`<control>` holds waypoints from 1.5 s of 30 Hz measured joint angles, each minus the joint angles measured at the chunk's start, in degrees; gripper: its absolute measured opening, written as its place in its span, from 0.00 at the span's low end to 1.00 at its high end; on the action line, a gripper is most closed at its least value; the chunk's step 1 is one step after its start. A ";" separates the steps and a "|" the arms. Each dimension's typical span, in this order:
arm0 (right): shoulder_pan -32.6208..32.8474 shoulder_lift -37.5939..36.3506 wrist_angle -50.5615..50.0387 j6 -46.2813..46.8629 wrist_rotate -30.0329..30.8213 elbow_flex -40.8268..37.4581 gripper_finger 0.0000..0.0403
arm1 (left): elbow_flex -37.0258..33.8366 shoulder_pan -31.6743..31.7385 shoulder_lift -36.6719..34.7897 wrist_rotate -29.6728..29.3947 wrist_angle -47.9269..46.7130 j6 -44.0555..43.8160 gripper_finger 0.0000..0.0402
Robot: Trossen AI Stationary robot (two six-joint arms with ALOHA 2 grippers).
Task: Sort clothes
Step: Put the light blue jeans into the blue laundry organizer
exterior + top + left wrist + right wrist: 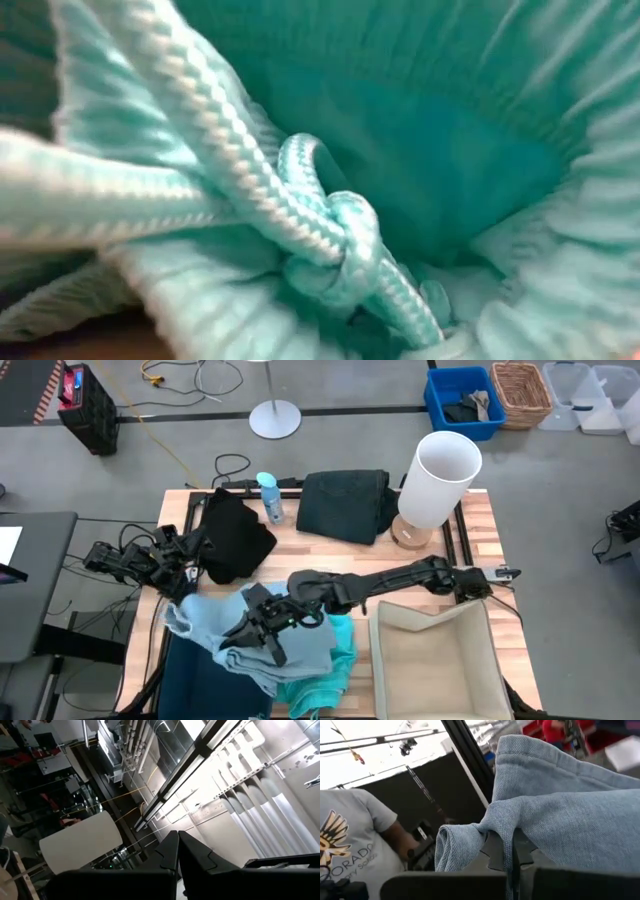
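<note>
The pale blue garment [205,622] hangs bunched above the table's near left, partly over the turquoise garment [335,660], whose drawstring knot [340,235] fills the low view. My right gripper [262,632] reaches across from the right and is shut on the pale blue cloth [555,815]. The black garment [235,540] lies at the far left, and the dark teal garment [345,505] lies flat at the far middle. My left gripper [177,847] is shut on nothing, pulled back at the table's left edge and pointing up. My right gripper pinches a fold of the pale blue garment [520,822] between its two fingers [495,852]. It comes roughly level from the table's right. The cloth drapes slack over and around the fingertips, and the rest of the garment hangs above the table.
A white cylinder [440,475] stands on a wooden base at the far right. A beige fabric box [435,660] sits at the near right and a spray bottle [268,495] between the dark garments. A person in a grey T-shirt [350,840] stands beyond the table.
</note>
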 joint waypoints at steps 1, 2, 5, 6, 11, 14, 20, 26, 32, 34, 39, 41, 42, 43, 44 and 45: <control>-0.11 0.71 0.06 0.86 -0.33 0.00 0.00 | 0.00 0.00 -0.02 0.00 -0.02 0.02 0.01; -0.19 1.39 0.15 1.40 -0.59 0.00 0.00 | 0.00 0.00 0.00 0.00 -0.02 0.00 0.01; -0.26 3.29 0.11 2.45 -0.76 0.00 0.00 | 0.00 0.00 -0.01 0.01 -0.16 -0.13 0.01; -0.26 3.90 0.11 2.46 -0.78 0.00 0.00 | 0.00 0.00 -0.02 0.01 -0.20 -0.23 0.01; -0.26 6.93 0.66 2.55 -0.91 0.00 0.00 | 0.00 0.00 0.00 0.00 -0.30 -0.60 0.01; -0.15 8.72 0.91 2.53 -1.20 0.00 0.00 | 0.00 0.00 0.00 0.00 -0.34 -0.63 0.01; 0.45 10.77 1.77 2.33 -2.33 0.00 0.03 | 0.00 0.00 -0.01 0.00 -0.37 -1.29 0.01; 0.63 10.78 2.50 -0.43 -2.30 0.00 0.22 | 0.00 0.00 -0.02 0.02 -0.37 -1.29 0.01; 0.52 10.76 2.44 0.23 -2.29 0.00 0.48 | 0.00 0.00 0.00 0.02 -0.37 -1.29 0.01; 0.41 10.76 2.26 0.25 -2.29 0.00 0.56 | 0.00 0.00 -0.02 0.02 -0.39 -1.27 0.01; -0.27 10.21 1.98 -0.21 -2.29 0.00 0.64 | 0.00 0.00 0.00 0.02 -0.39 -1.28 0.01; -0.75 9.67 2.09 -0.77 -2.22 0.17 0.64 | 0.00 0.00 -0.01 0.02 -0.37 -1.29 0.01; -0.87 8.96 1.63 -1.05 -2.12 -0.01 0.64 | 0.00 0.00 -0.01 0.02 -0.38 -1.29 0.01; -1.10 8.50 0.81 -1.85 -1.94 0.00 0.64 | 0.00 0.00 -0.01 0.02 -0.42 -1.29 0.01; -1.25 7.97 0.09 -2.57 -1.75 0.21 0.64 | 0.00 0.00 -0.02 0.02 -0.42 -1.27 0.01; -1.41 6.87 -1.83 -3.49 -1.27 0.17 0.64 | 0.00 0.00 -0.02 0.02 -0.43 -1.29 0.01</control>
